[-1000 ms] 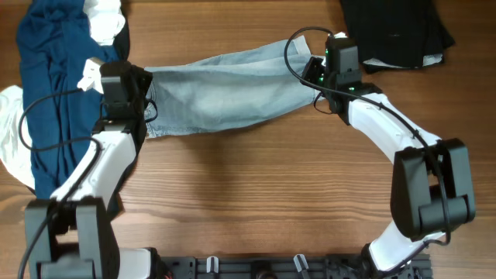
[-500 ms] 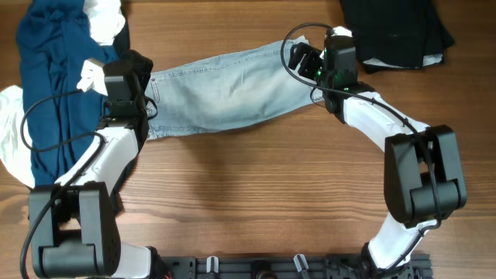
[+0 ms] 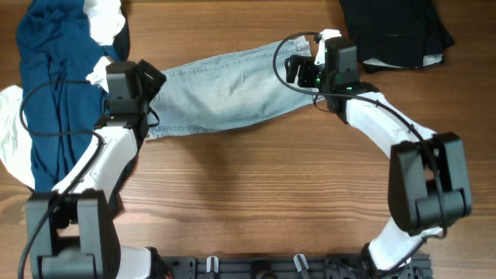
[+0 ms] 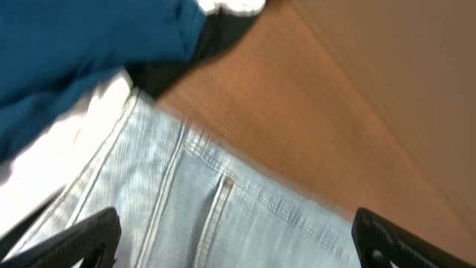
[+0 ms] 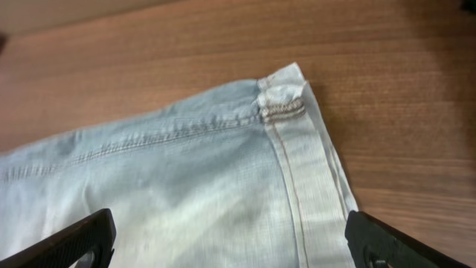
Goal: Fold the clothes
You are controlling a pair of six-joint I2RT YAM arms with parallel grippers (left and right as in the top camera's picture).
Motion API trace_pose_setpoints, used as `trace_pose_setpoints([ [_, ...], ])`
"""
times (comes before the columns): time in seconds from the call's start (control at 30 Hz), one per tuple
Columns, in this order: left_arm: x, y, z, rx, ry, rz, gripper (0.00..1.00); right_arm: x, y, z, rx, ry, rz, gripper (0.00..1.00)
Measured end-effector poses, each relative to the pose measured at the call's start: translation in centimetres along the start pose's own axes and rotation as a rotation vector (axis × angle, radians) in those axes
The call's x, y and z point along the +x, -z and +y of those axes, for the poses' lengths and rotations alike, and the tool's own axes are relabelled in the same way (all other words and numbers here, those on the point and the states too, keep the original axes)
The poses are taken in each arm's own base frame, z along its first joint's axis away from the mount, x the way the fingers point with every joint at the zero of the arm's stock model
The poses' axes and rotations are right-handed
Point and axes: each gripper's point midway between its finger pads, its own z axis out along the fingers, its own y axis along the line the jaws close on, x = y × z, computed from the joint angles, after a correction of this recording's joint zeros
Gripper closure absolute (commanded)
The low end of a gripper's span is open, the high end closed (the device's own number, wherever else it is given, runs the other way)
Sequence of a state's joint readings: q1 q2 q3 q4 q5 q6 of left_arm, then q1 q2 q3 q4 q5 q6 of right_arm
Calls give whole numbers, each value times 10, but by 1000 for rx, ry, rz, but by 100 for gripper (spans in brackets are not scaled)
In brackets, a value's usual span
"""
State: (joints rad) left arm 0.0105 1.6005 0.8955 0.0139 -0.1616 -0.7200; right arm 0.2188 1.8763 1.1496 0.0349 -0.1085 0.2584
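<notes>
A blue garment [image 3: 53, 81] and black clothes [image 3: 395, 27] flank the denim shorts [image 3: 225, 89].

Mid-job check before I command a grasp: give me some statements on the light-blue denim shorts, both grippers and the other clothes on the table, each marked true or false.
1. The light-blue denim shorts lie spread flat on the wooden table. True.
2. The right gripper is shut on the cuffed hem. False: its fingers stand wide apart and the hem lies unheld.
3. The left gripper is open over the denim. True.
4. The dark-blue garment covers the middle of the shorts. False: it lies by their left end.
5. A black garment lies at the table's far right corner. True.
</notes>
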Motion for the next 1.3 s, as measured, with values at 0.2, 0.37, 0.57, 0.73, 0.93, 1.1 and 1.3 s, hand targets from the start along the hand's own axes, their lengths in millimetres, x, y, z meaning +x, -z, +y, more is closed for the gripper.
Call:
trace_pose_setpoints([
  [0.2,26,24,2,-54,-117,221,11,8,13,6,-28,141,66,1],
  [0.37,42,30,-4,-26,-167,291,26,16,14,36,-144,230,83,1],
  [0.57,70,23,-10,3,-200,378,84,44,17,108,-304,376,112,9],
  [0.73,99,8,2,-41,-181,463,96,80,14,136,-371,467,185,11],
  [0.93,127,-5,5,-65,-182,516,96,127,0,153,-393,559,279,19],
  [1.1,141,-12,8,-81,-189,536,96,149,-18,139,-356,553,335,23],
  [1.3,138,-14,9,-99,-176,519,96,135,-24,111,-289,468,336,21],
])
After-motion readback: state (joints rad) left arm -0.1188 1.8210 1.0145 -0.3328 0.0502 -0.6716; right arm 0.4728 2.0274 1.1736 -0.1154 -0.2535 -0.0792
